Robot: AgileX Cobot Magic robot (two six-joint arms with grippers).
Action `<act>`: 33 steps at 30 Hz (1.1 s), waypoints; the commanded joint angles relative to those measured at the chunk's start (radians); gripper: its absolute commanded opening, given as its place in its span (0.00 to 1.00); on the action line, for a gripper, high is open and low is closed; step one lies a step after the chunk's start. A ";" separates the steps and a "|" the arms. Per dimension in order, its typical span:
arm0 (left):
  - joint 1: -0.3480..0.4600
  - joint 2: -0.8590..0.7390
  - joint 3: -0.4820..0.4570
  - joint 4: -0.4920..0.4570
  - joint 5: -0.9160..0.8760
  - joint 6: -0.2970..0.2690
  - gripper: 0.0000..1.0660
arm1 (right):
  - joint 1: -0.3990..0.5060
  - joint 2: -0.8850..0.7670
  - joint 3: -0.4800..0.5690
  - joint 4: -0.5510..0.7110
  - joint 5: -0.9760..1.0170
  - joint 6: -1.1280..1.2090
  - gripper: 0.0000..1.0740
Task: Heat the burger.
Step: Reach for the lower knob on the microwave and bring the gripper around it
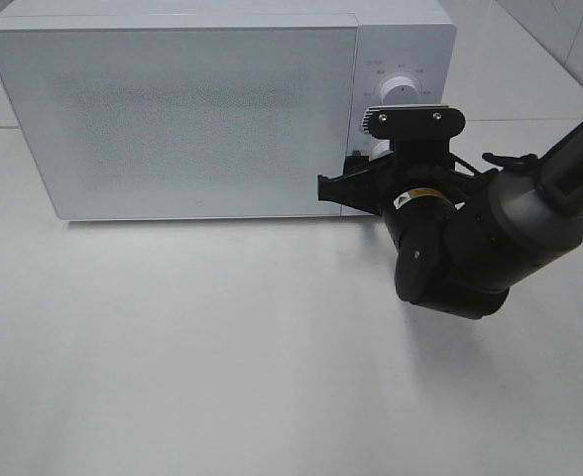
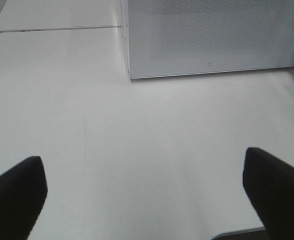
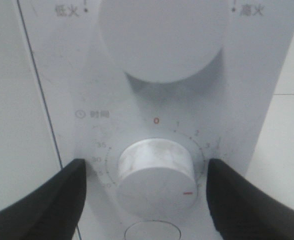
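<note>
Right wrist view: the right gripper [image 3: 146,172] faces the microwave's [image 3: 267,75] control panel, with its two black fingers [image 3: 52,200] on either side of the lower dial [image 3: 154,167]. The jaws stand apart. A narrow strip of white panel shows between each finger and the dial, so neither finger touches it. The dial carries a small red mark [image 3: 188,192] on its face, and a ring of numbers runs around it with a red zero [image 3: 156,120] at the top. A larger upper dial [image 3: 162,35] sits above, just beyond the fingers.

In the exterior high view the microwave [image 1: 202,119] stands toward the far edge of the desk [image 1: 222,367], with its door [image 1: 173,119] shut. The right arm [image 1: 490,238] reaches in from the right edge to the panel at the microwave's right end.

The left wrist view shows the left gripper [image 2: 143,165] over a bare stretch of desk near the microwave's left front corner [image 2: 130,75]. Its jaws are spread wide, with nothing between them.

The burger shows in none of the three views. With the door closed and its front opaque, I cannot tell whether the burger is inside, so I cannot place it relative to either gripper.
</note>
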 commanded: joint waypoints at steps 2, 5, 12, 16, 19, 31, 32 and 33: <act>0.003 -0.005 0.004 -0.003 -0.004 -0.004 0.95 | -0.009 -0.015 -0.021 0.002 -0.092 -0.008 0.62; 0.003 -0.005 0.004 -0.003 -0.004 -0.004 0.95 | -0.009 -0.015 -0.021 0.002 -0.095 -0.009 0.59; 0.003 -0.005 0.004 -0.003 -0.004 -0.004 0.95 | -0.009 -0.015 -0.021 0.003 -0.104 -0.010 0.30; 0.003 -0.005 0.004 -0.003 -0.004 -0.004 0.95 | -0.009 -0.015 -0.021 0.000 -0.099 -0.010 0.06; 0.003 -0.005 0.004 -0.003 -0.004 -0.004 0.95 | -0.009 -0.015 -0.021 -0.001 -0.099 -0.009 0.00; 0.003 -0.005 0.004 -0.003 -0.004 -0.004 0.95 | -0.009 -0.015 -0.021 -0.050 -0.095 0.097 0.00; 0.003 -0.005 0.004 -0.003 -0.004 -0.004 0.95 | -0.009 -0.015 -0.021 -0.050 -0.095 0.097 0.00; 0.003 -0.005 0.004 -0.003 -0.004 -0.004 0.95 | -0.009 -0.015 -0.021 -0.074 -0.091 0.187 0.00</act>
